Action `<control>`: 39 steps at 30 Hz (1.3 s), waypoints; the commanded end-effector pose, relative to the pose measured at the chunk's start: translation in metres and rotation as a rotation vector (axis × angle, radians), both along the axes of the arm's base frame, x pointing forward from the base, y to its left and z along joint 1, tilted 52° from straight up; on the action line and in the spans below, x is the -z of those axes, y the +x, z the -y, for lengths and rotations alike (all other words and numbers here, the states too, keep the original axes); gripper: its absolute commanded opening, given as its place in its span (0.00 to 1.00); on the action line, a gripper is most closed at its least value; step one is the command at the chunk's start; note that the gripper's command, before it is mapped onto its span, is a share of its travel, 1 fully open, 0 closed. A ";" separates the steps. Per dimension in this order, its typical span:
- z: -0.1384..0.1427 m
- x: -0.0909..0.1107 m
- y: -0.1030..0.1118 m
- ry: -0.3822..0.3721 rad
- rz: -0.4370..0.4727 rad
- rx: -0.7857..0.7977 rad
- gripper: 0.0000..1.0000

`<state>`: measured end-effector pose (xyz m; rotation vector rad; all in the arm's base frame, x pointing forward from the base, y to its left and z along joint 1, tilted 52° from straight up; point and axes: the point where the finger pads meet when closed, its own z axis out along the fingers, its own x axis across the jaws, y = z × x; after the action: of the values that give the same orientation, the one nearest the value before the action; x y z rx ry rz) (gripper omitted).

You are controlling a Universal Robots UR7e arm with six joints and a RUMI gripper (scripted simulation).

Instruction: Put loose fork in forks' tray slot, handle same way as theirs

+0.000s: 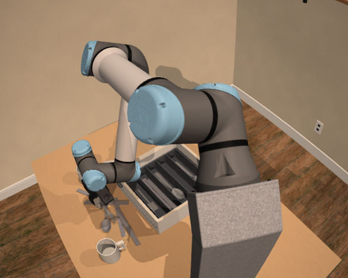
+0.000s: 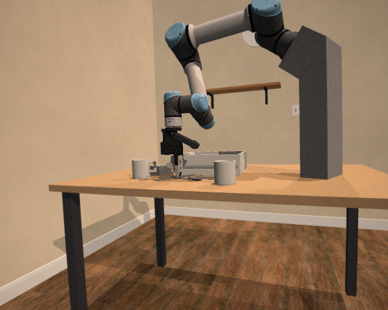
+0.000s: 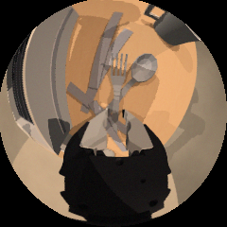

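Observation:
The loose fork [image 3: 117,76] lies in a small heap of cutlery on the table beside the tray [image 1: 165,182], its tines pointing away from my gripper; it also shows in the top view [image 1: 112,216]. My gripper [image 3: 115,109] [image 2: 177,173] points straight down with its fingertips at table level. The fingers stand a narrow way apart on either side of the fork's handle. I cannot see them pressing on it. The tray has several long slots holding grey cutlery, and a spoon bowl [image 1: 177,193] shows near its front end. I cannot make out the tray's forks.
A spoon [image 3: 142,68] lies right beside the fork, and flat grey knives [image 3: 101,61] cross the heap. A white mug [image 1: 108,250] stands in front of the heap and a second mug [image 2: 140,168] behind it. The arm's grey pedestal [image 1: 237,221] stands next to the tray.

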<state>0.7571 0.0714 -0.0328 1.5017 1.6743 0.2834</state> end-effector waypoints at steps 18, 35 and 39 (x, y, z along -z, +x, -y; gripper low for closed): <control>0.001 0.000 0.002 0.001 0.002 0.000 0.02; 0.001 0.000 0.002 0.001 0.002 0.000 0.02; 0.001 0.000 0.002 0.001 0.002 0.000 0.02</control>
<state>0.7577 0.0710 -0.0321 1.5014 1.6723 0.2840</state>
